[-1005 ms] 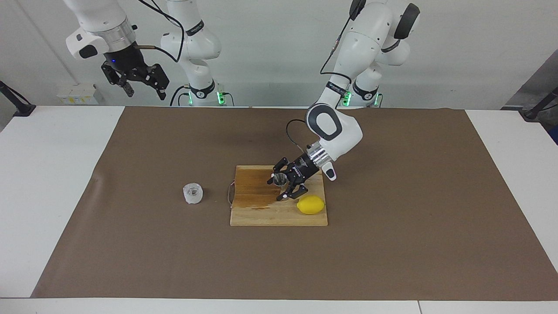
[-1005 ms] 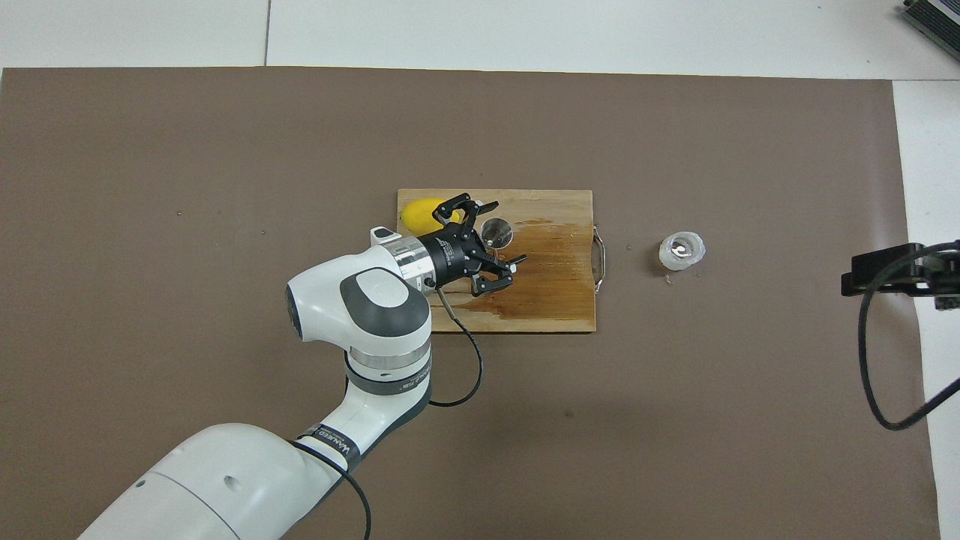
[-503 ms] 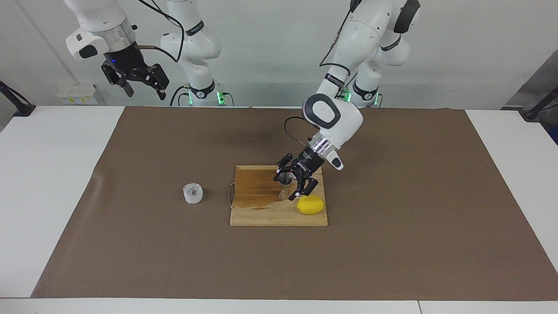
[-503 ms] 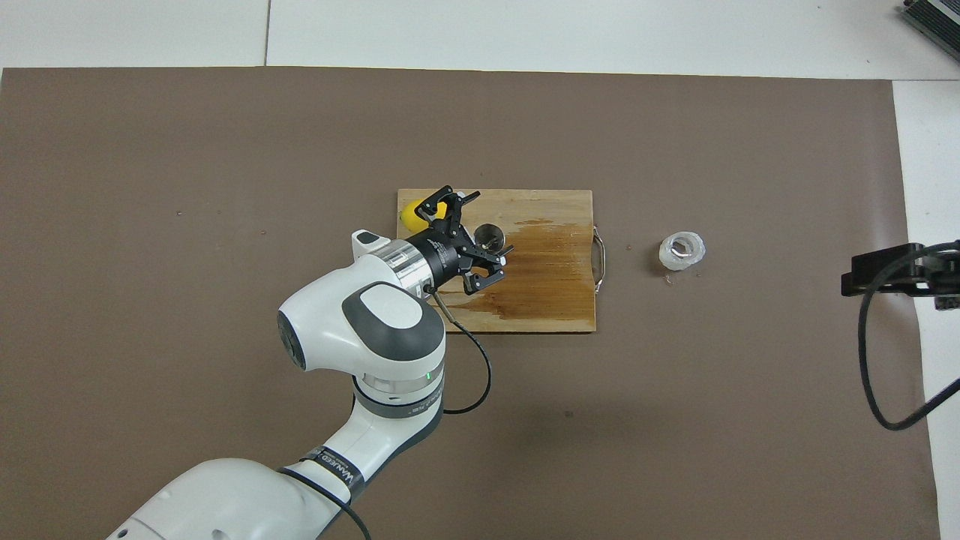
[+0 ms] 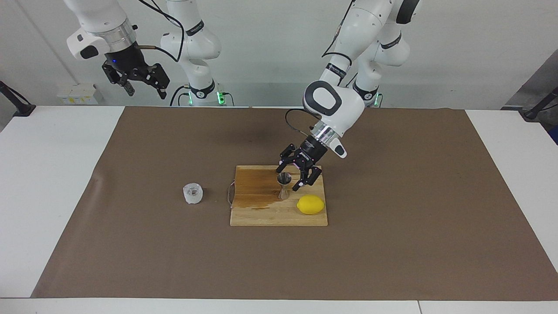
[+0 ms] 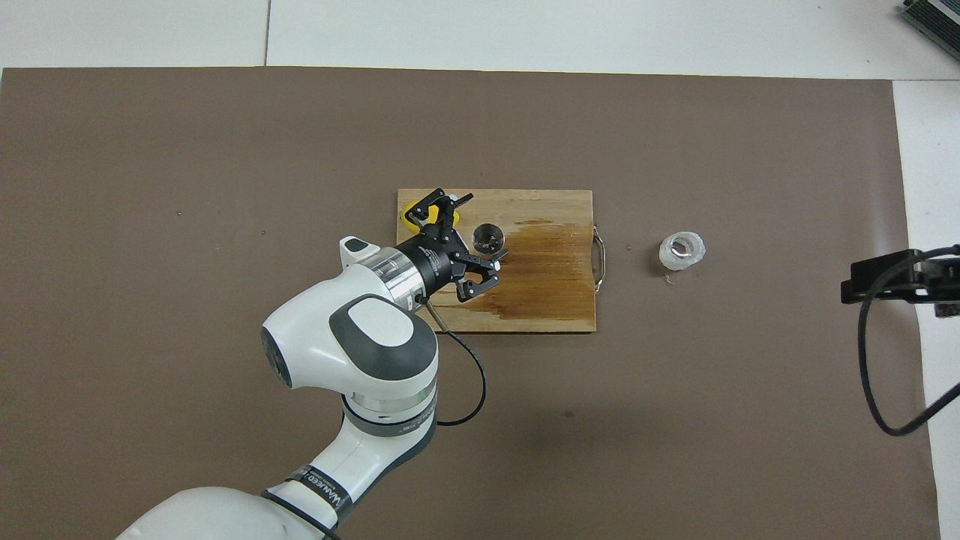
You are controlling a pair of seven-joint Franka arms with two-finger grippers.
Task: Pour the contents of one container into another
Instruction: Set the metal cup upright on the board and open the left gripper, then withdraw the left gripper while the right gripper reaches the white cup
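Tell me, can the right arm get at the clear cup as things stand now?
Probably yes: the clear cup stands alone on the mat toward that arm's end; the open right gripper waits high, with nothing between.

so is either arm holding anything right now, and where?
Nothing held. Left end effector is open over the wooden cutting board, beside the standing steel hourglass jigger; right end effector is open, waiting aloft.
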